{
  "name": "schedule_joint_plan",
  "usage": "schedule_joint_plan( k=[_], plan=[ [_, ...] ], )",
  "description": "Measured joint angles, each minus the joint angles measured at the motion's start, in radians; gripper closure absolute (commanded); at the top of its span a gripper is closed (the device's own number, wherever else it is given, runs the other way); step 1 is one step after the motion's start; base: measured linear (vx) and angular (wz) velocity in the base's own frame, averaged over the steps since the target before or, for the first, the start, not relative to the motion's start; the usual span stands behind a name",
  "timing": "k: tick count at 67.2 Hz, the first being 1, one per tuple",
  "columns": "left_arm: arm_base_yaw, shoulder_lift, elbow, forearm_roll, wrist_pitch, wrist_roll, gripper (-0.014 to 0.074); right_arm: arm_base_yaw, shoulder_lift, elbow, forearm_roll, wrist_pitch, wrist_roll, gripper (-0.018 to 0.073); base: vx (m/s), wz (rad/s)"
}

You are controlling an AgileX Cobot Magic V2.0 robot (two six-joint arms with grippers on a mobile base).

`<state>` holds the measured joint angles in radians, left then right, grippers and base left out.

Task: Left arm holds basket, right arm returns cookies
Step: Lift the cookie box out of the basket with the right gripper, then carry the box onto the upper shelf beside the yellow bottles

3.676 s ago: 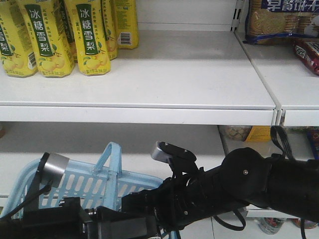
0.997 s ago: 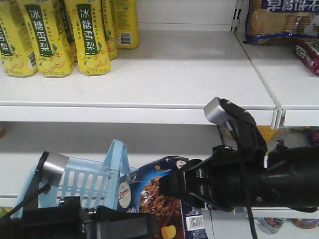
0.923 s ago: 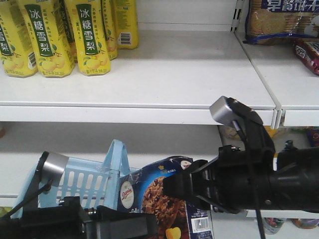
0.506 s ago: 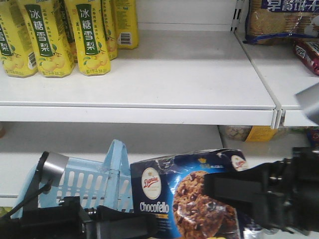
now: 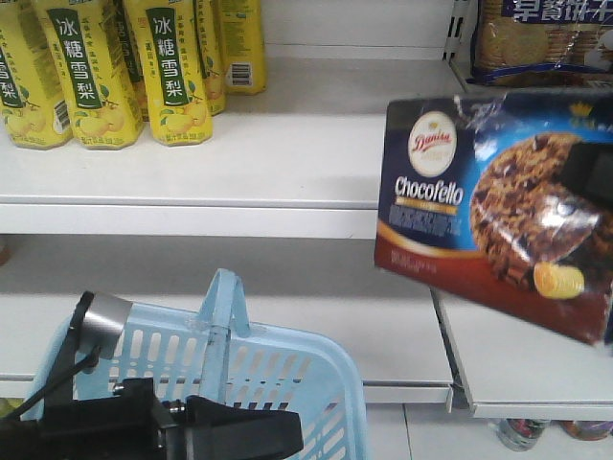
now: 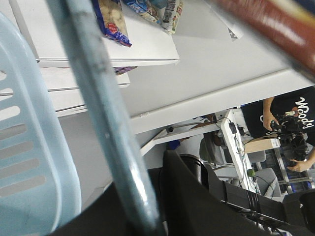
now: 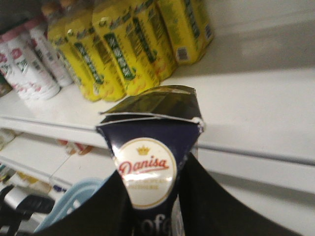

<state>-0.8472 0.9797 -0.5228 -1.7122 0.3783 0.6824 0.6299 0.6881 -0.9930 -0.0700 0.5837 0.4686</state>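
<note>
One box of cookies [image 5: 498, 201] is held aloft at upper-shelf height, up and to the right of the basket [image 5: 287, 369], and is pinched at its picture end by the right gripper [image 7: 156, 196]. Its long axis is laid nearly level, dipped to the right, with the logo end pointed left and the print faced outward. The return step is judged under way; a carry forward onto the shelf [image 5: 316, 144] (a biscuit bag [image 5: 536, 38] is seen just above) and a release are called for next. The basket handle appears clamped by the left gripper [image 5: 218, 412].
</note>
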Motion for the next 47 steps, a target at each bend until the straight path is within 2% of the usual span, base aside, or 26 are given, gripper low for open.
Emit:
schedule_joint_plan(
  k=[12,24,37,47],
  plan=[
    [0.0,0.0,0.0,0.0,0.0,0.0,0.0603,0.0,0.083,-0.001,-0.217,-0.141,0.125,0.0395,0.0,0.0],
    [0.0,0.0,0.0,0.0,0.0,0.0,0.0603,0.0,0.214,-0.025,-0.443,-0.194,0.254,0.0386,0.0,0.0],
    [0.0,0.0,0.0,0.0,0.0,0.0,0.0603,0.0,0.376,-0.08,-0.757,-0.225,0.496,0.038,0.0,0.0],
    [0.0,0.0,0.0,0.0,0.0,0.0,0.0603,0.0,0.494,-0.127,-1.046,-0.23,0.754,0.0377,0.0,0.0]
  ],
)
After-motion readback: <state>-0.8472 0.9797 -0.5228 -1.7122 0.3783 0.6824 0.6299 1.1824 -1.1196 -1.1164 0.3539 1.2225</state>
